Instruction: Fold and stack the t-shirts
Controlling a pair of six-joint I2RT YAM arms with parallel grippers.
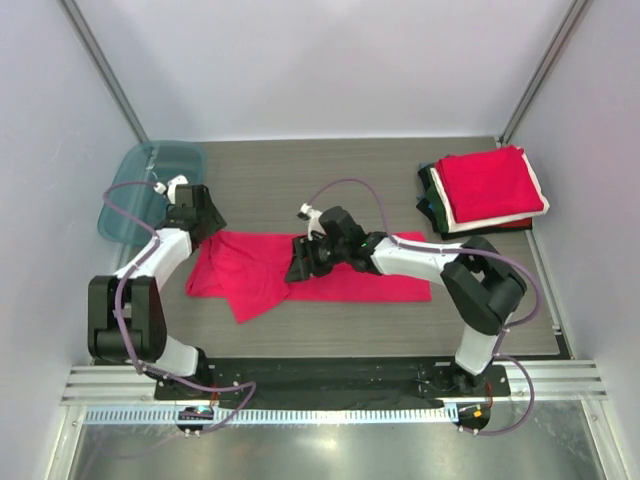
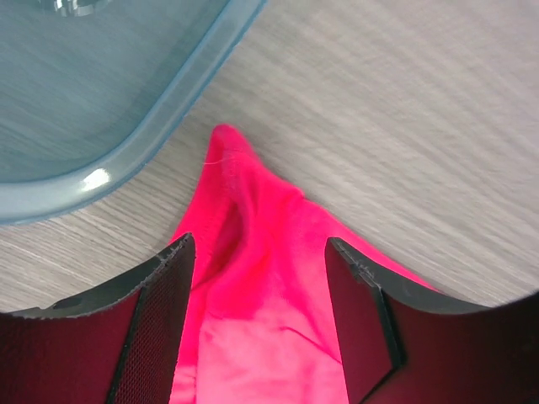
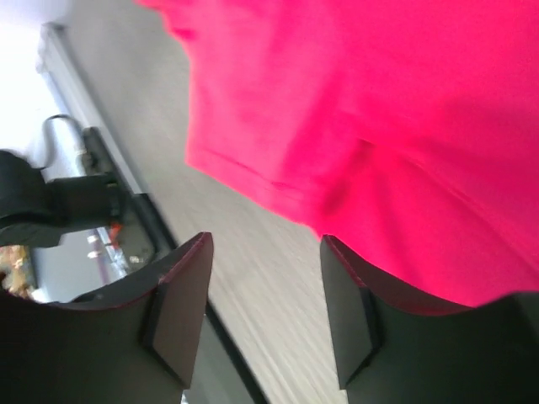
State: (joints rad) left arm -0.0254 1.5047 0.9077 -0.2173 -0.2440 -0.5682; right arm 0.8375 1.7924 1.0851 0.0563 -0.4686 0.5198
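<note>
T-shirts (image 1: 488,188) already folded sat stacked at the desk's (image 1: 300,190) far right corner, while one crimson shirt (image 1: 240,275) lay rumpled mid-desk, yet to be folded, left jaws released over its corner, right jaws released at its hem.

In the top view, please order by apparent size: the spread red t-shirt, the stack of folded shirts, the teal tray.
1. Spread red t-shirt, clearly largest.
2-3. Stack of folded shirts and teal tray look about alike; the left arm covers part of the tray, so no ranking.
</note>
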